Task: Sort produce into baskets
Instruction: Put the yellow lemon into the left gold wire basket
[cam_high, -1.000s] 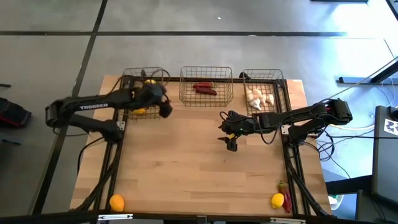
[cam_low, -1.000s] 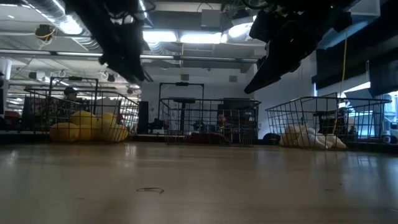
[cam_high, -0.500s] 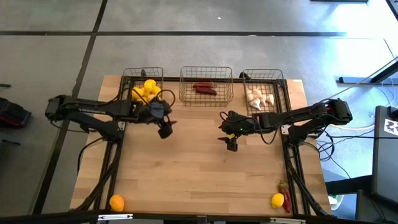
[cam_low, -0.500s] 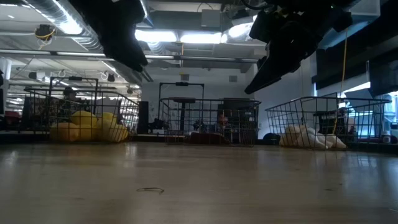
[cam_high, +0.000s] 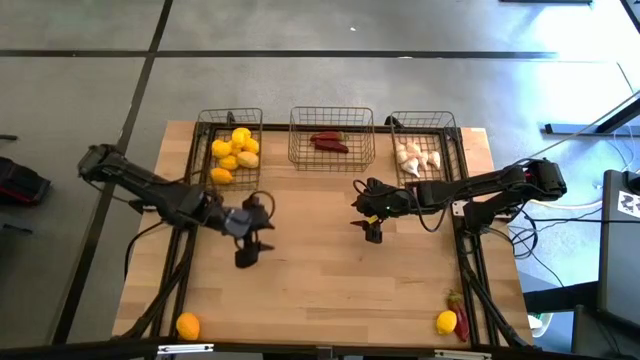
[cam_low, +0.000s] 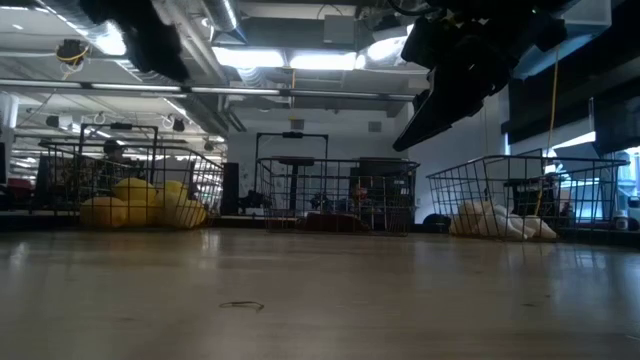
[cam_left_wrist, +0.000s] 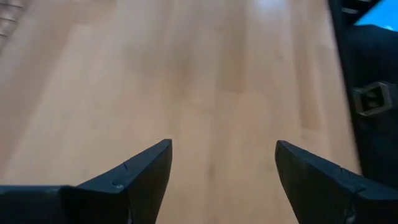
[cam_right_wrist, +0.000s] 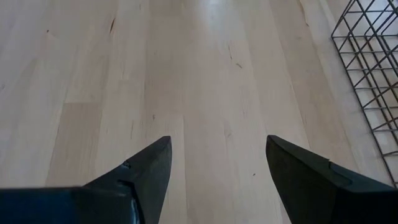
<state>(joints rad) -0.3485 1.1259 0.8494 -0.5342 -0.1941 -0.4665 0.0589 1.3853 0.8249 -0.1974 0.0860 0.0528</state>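
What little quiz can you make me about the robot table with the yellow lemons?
1. True or false: the left gripper is holding a lemon.
2. Which basket holds the garlic: A left, B middle, C right?
3. Fill in: the middle basket holds red ____.

Key: 1 false, its fingers are open and empty. 2 C. 3 chili peppers.

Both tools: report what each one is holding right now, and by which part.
Nothing is held. The left tool hangs open over bare table, and the right tool is open above the wood too; only boards show between each pair of fingers.
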